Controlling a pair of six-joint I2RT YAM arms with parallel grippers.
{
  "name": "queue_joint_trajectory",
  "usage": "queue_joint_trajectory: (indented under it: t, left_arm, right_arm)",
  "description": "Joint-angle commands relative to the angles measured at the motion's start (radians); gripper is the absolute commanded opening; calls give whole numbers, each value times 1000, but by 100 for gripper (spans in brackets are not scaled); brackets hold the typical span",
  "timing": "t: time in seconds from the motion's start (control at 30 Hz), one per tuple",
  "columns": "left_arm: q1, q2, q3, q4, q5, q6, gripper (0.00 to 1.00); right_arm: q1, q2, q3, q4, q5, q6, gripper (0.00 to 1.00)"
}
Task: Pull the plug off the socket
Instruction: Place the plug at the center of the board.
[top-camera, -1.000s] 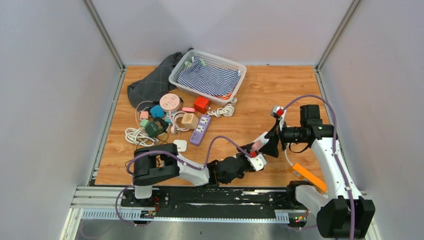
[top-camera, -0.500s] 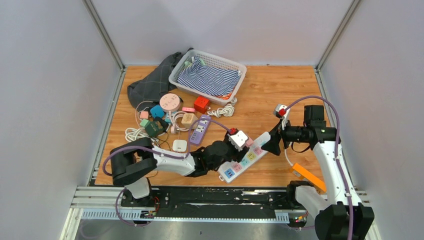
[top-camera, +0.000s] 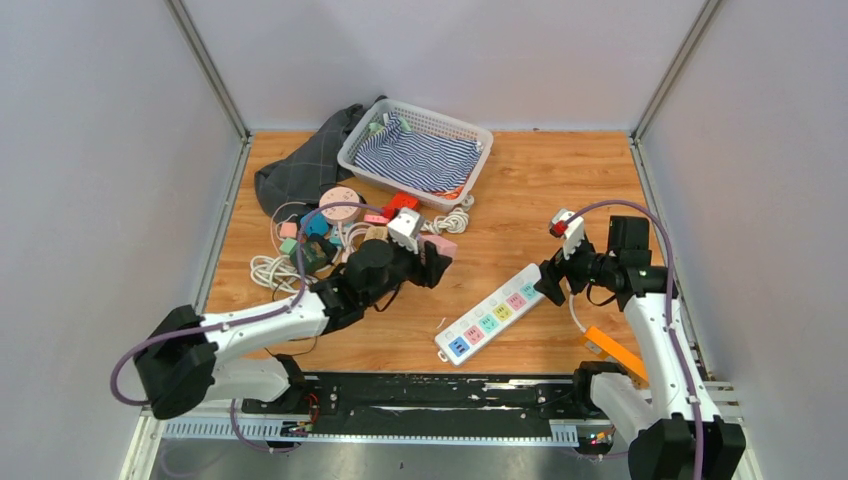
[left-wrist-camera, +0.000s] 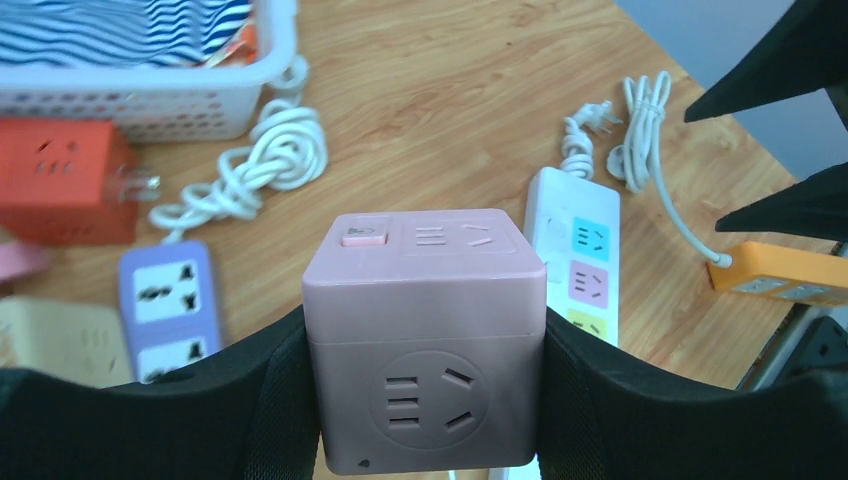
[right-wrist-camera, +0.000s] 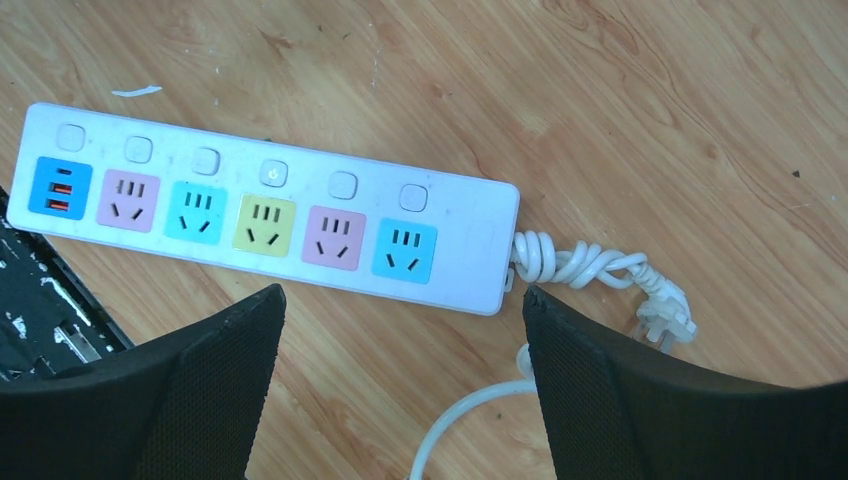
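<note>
From above, the wooden table (top-camera: 520, 190) sits between grey walls (top-camera: 100, 150); the white power strip (top-camera: 490, 318) lies by my right gripper (top-camera: 548, 283). Left wrist: my left gripper (left-wrist-camera: 425, 380) clamps the pink cube plug (left-wrist-camera: 425, 300), clear of the strip. Right wrist: my right jaws stand apart above its coloured outlets.

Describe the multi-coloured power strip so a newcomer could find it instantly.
On the wooden table, look right of centre, just beneath the open right pincer. The long white power strip lies diagonally there. It alone has a row of pink, teal, yellow and blue outlets; its nearest neighbour is an orange strip.
</note>
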Motion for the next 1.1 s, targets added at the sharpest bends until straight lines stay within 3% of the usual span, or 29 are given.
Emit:
queue_joint_trajectory:
  t: [0.0, 0.2, 0.33, 0.4, 0.63, 0.9, 1.07]
  left_arm:
    - [42, -162, -74, -116, -33, -84, 0]
    - [58, -321, -66, -340, -264, -132, 0]
    - [58, -346, 3, -618, -508, -219, 0]
    - [62, -361, -1, -657, -568, -240, 0]
    - [146, -411, -52, -659, -523, -297, 0]
    - [402, -272, -28, -668, -234, -343, 0]
    - [433, -203, 25, -756, -251, -386, 0]
  right_arm:
    - [-11, 6, -21, 23, 56, -6, 89]
    - [-11, 18, -28, 20, 59, -17, 88]
    - [-11, 20, -30, 20, 58, -19, 88]
    - [-11, 21, -30, 20, 56, -21, 88]
    - [-11, 26, -33, 19, 56, -23, 88]
    - [-12, 29, -34, 17, 56, -25, 88]
    - [-11, 31, -33, 16, 55, -26, 88]
